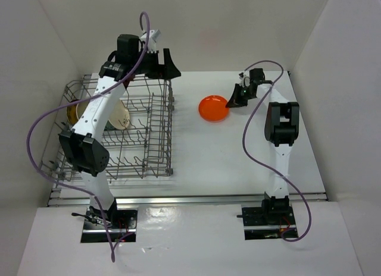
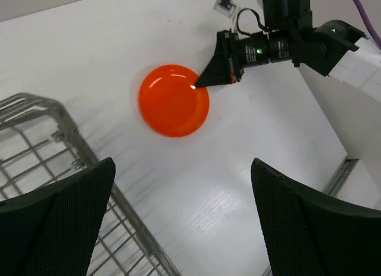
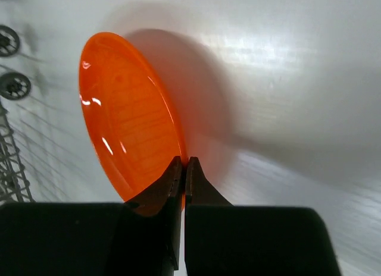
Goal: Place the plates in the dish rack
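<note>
On the left of the overhead view stands the dish rack (image 1: 149, 154), with a brown-yellow plate (image 1: 74, 112) and a cream plate (image 1: 119, 118) upright among its tines. Right of it, on the white table (image 1: 208, 163), sits the orange plate (image 1: 213, 107). The right gripper (image 1: 231, 101) meets that plate's right rim. The left gripper (image 1: 166, 65) hangs above the rack's far right corner, holding nothing.

From the left wrist, the left gripper (image 2: 181, 166) has its fingers (image 2: 65, 222) spread as wide as they go, with nothing held between them. A corner of the rack (image 2: 36, 127) shows at lower left. Farther off, the orange plate (image 2: 174, 100) rests on the table, and the pointed tip of the right gripper (image 2: 200, 82) touches its rim.

From the right wrist, the right gripper (image 3: 183, 166) has its fingers (image 3: 161, 193) pressed together, pinching the near rim of the orange plate (image 3: 128, 127). Rack wires (image 3: 11, 175) show at the left edge.
</note>
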